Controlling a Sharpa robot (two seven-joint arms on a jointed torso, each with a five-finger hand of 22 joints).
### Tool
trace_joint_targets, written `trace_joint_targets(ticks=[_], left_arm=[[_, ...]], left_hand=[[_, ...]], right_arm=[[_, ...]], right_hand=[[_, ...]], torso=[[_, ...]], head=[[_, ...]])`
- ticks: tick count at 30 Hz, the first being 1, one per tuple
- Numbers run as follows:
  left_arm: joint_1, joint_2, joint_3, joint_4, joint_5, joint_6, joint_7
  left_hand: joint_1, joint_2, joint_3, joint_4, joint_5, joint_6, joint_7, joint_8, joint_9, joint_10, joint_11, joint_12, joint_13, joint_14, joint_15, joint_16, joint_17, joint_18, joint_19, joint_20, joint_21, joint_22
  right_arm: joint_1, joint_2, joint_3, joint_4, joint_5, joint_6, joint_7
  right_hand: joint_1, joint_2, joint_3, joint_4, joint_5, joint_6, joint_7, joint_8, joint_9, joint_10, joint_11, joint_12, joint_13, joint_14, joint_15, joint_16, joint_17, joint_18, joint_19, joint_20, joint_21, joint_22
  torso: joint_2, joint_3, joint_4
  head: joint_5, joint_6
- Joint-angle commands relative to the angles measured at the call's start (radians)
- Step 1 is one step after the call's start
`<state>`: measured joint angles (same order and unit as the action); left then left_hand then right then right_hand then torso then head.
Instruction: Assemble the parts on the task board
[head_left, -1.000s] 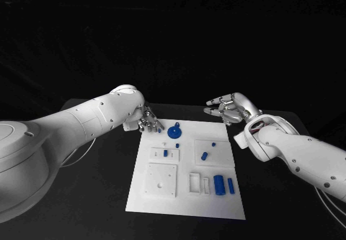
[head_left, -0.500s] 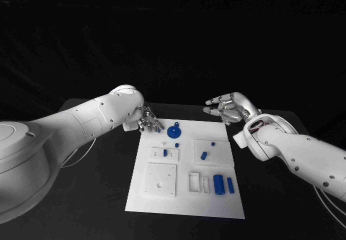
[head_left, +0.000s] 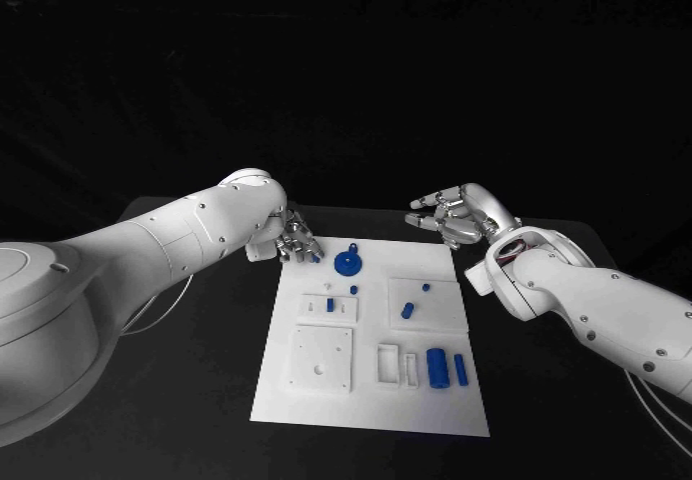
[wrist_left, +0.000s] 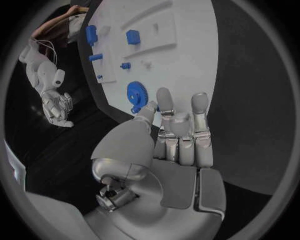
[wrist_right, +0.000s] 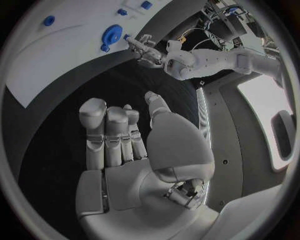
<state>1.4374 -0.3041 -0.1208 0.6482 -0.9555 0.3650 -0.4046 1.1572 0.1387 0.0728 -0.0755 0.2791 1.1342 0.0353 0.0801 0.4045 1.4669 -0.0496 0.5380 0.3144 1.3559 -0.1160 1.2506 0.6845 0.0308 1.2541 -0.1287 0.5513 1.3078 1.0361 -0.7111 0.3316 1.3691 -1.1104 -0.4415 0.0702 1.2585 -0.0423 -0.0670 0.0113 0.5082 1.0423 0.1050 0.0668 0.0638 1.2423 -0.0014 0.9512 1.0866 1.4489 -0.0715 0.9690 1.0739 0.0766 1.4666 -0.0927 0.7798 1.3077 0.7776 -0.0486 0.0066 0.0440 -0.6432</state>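
I judge assembly barely begun: blue parts (head_left: 436, 364) lie loose on the task board (head_left: 433, 415). Left robot hand (head_left: 299, 244), fingers closing on a small blue part, hovers beside the gear (head_left: 348, 265); right robot hand (head_left: 454, 216) idles empty.

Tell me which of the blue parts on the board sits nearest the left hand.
The small blue part at the board's far edge, right at the left hand's fingertips. The other blue parts are the round gear beside it, and pegs and cylinders lying farther down the board.

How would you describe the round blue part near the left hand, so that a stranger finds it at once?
Start at the white task board and go to its far edge, close to the left hand. There lies the blue gear. It is a flat toothed disc with a small stub, while the other blue parts are little pegs and blocks.
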Motion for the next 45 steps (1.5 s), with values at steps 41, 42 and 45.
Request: trace_joint_targets(ticks=[41,42,45], left_arm=[[0.012,-0.287,-0.008,0.496,0.141,-0.351,-0.019],[0.012,-0.294,-0.011,0.510,0.134,-0.361,-0.021],[0.012,-0.315,-0.027,0.556,0.113,-0.392,-0.029]], left_hand=[[-0.062,-0.064,0.146,-0.111,0.289,0.159,-0.068,0.084,0.304,0.049,-0.037,0.119,-0.074,0.076,-0.008,0.057,0.198,0.007,0.016,-0.007,0.049,0.018],[-0.062,-0.064,0.147,-0.112,0.292,0.161,-0.068,0.083,0.305,0.049,-0.038,0.119,-0.075,0.076,-0.008,0.057,0.199,0.008,0.017,-0.006,0.050,0.018],[-0.064,-0.064,0.148,-0.112,0.296,0.163,-0.068,0.082,0.307,0.049,-0.038,0.121,-0.075,0.078,-0.008,0.058,0.200,0.008,0.017,-0.006,0.050,0.018]], right_arm=[[-0.003,-0.018,0.000,-0.015,0.005,0.014,-0.002],[-0.004,-0.018,0.000,-0.015,0.006,0.015,-0.002],[-0.007,-0.018,0.000,-0.018,0.008,0.017,-0.002]], right_hand=[[-0.003,-0.005,0.002,0.004,0.008,0.002,-0.001,-0.005,-0.001,-0.003,-0.002,-0.002,0.000,-0.005,0.000,-0.003,-0.001,0.008,0.028,0.004,-0.003,0.099],[-0.003,-0.005,0.002,0.004,0.008,0.002,-0.001,-0.005,-0.001,-0.003,-0.002,-0.002,0.000,-0.005,0.000,-0.003,-0.001,0.008,0.028,0.004,-0.003,0.099],[-0.003,-0.005,0.002,0.004,0.008,0.002,-0.001,-0.005,-0.001,-0.003,-0.002,-0.002,0.000,-0.005,0.000,-0.003,-0.001,0.008,0.028,0.004,-0.003,0.099]], torso=[[-0.037,-0.0021,0.0363],[-0.039,-0.0026,0.0381],[-0.043,-0.0043,0.0407]], head=[[-0.008,-0.028],[-0.009,-0.030],[-0.011,-0.034]])
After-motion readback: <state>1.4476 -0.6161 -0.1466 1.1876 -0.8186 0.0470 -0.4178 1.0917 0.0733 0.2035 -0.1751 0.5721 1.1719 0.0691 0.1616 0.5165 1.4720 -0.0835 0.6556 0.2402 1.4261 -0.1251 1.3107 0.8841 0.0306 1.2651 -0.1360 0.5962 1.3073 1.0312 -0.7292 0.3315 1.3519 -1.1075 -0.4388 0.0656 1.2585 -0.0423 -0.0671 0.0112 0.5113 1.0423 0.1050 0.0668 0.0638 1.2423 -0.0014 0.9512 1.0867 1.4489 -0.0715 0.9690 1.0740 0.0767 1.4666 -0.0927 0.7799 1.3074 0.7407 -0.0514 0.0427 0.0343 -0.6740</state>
